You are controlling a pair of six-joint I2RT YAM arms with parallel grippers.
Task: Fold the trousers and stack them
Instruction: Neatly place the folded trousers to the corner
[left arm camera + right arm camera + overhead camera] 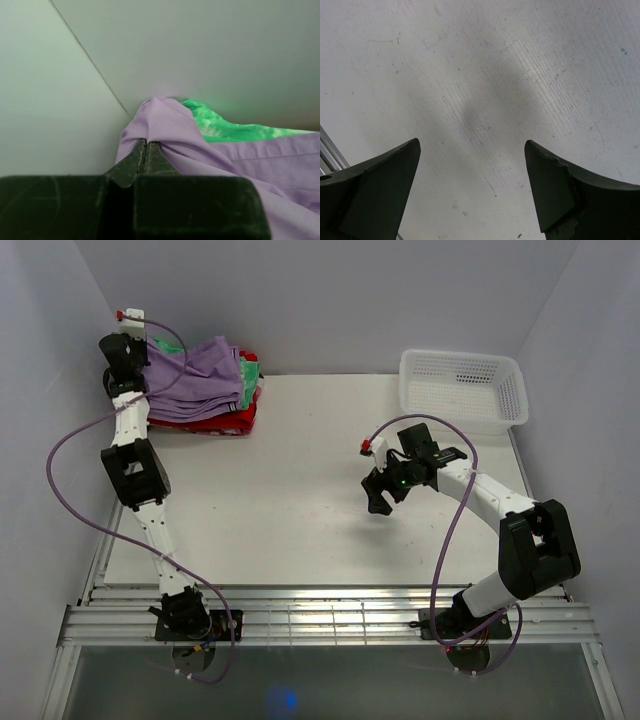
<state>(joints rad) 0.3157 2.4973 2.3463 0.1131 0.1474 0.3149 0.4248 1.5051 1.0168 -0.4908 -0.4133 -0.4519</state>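
The lavender trousers lie folded on top of a pile at the table's far left corner, over a green-and-white garment and a red garment. My left gripper is at the pile's left end. In the left wrist view it is shut on a bunched fold of the trousers, with the green garment showing behind. My right gripper hovers open and empty over the bare table, right of centre; in the right wrist view it frames only the tabletop.
A white mesh basket stands at the far right corner. Grey walls close in the table on the left, back and right. A metal rail frame runs along the near edge.
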